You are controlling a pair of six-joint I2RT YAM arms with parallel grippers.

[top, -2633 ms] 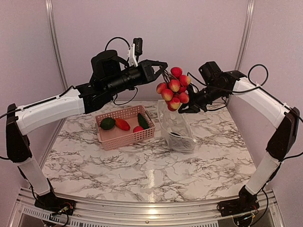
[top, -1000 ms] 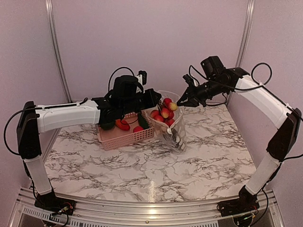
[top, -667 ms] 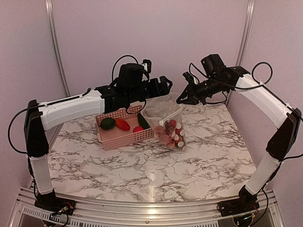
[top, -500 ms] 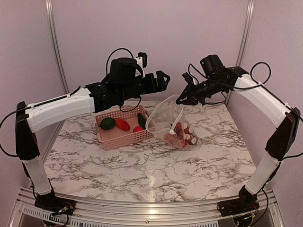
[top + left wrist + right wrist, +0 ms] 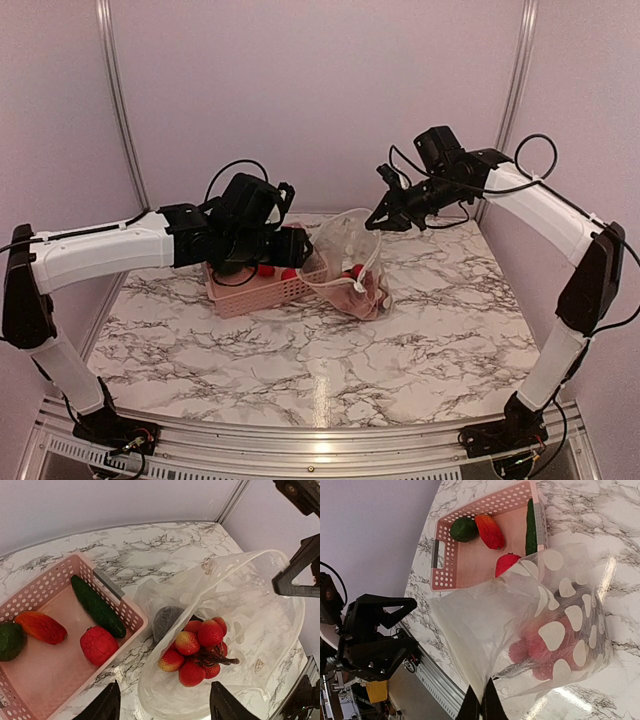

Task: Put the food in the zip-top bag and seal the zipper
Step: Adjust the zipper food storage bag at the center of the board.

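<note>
Dropped from the left gripper a moment ago, the red fruit bunch now lies inside the zip-top bag, on its lower side, with a dark piece just beside it behind the same clear wall. That gripper has come down from above the bag and hangs low over the pink basket, its fingers spread and nothing between them.

Along the mouth, the zipper is unsealed and the opening gapes wide toward the left arm. At the far side of the rim the right gripper is clenched on the plastic and holds the mouth up, so the bag slants down from it. The bag's lower end appears to rest on the table.

Four pieces lie in the basket: a cucumber along its right wall, a red piece near it, an orange-red piece, and an avocado at the left end. The bag's side presses against the basket's right end.

Bare marble runs from the bag and basket to the near edge and out to the right, while the back wall stands close behind both.
</note>
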